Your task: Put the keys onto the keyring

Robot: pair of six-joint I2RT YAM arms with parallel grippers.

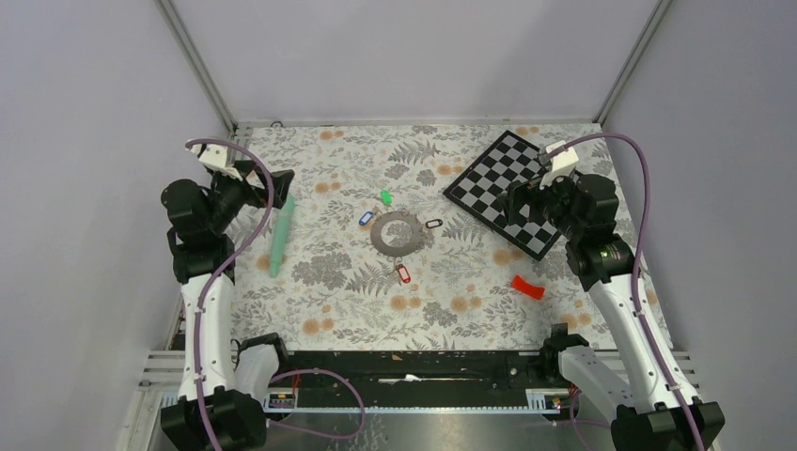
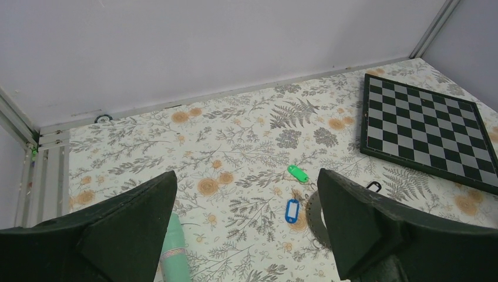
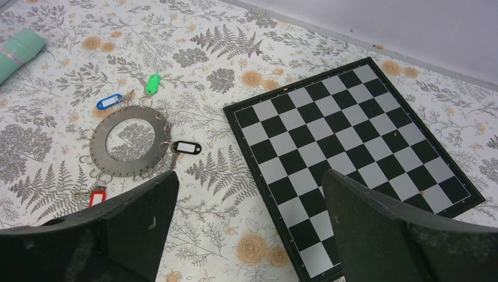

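Observation:
The flat grey keyring (image 1: 396, 232) lies mid-table, fully seen in the right wrist view (image 3: 101, 147); in the left wrist view only part of the keyring's (image 2: 313, 214) edge shows. Small tagged keys lie round its rim: green (image 1: 385, 197) (image 3: 152, 83) (image 2: 298, 173), blue (image 1: 366, 218) (image 3: 109, 101) (image 2: 292, 210), black (image 1: 433, 224) (image 3: 186, 147) and red (image 1: 403, 273) (image 3: 97, 195). Whether any is hooked on, I cannot tell. My left gripper (image 1: 279, 180) (image 2: 246, 176) hovers open, left of the ring. My right gripper (image 1: 517, 202) (image 3: 251, 175) hovers open over the chessboard's edge. Both hold nothing.
A mint-green tube (image 1: 280, 235) (image 2: 175, 252) lies under the left gripper. A chessboard (image 1: 507, 188) (image 3: 352, 147) sits at the back right. A curved red plastic piece (image 1: 527, 287) rests near the right arm. Grey walls enclose the table on three sides.

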